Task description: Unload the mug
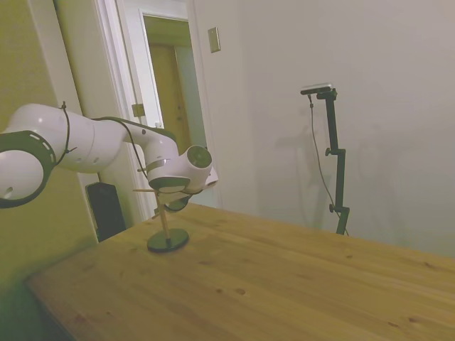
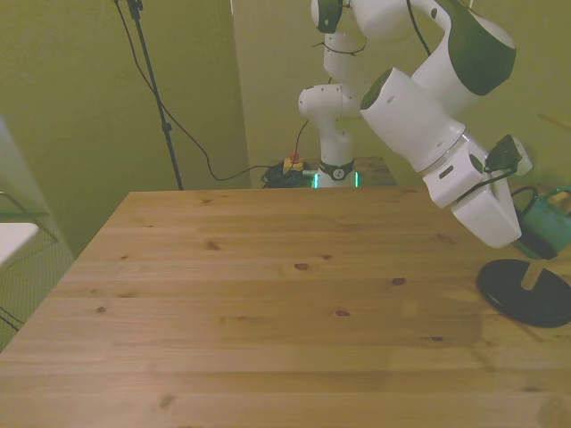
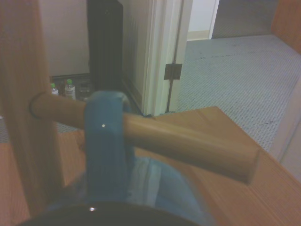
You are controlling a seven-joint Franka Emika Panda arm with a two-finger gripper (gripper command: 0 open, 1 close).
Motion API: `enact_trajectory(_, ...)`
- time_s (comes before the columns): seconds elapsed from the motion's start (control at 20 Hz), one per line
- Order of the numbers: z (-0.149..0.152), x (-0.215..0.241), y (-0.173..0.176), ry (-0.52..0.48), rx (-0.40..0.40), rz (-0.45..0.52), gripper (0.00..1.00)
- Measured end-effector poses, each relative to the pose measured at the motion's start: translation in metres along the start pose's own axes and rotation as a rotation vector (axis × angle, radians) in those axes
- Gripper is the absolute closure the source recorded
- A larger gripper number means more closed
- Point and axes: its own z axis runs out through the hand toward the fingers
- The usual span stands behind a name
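1. Small glossy grey-green cylindrical mug (image 3: 141,188): hangs by its looped handle (image 3: 104,141) on a smooth round wooden peg (image 3: 188,146); sits directly at the gripper, right edge of front view (image 2: 540,227).
2. Gripper (image 2: 526,241): finger state cannot be told.
3. Peg's long axis runs sideways off the upright post (image 3: 26,103); judged exit along it.
4. Dark round base (image 2: 526,292) on wooden table (image 2: 268,303).

You get dim, yellow-green-tinted room light in the side and front views, with soft shadows on the wall (image 1: 298,163). Your wrist view is blurred up close, sharper toward the doorway (image 3: 202,19).
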Motion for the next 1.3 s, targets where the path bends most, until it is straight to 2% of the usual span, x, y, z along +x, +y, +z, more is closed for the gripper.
enact_trajectory(0.8,-0.019,0.015,-0.014,0.043,0.005,-0.008,1.00)
enact_trajectory(1.3,-0.061,0.042,0.000,0.092,0.013,0.052,1.00)
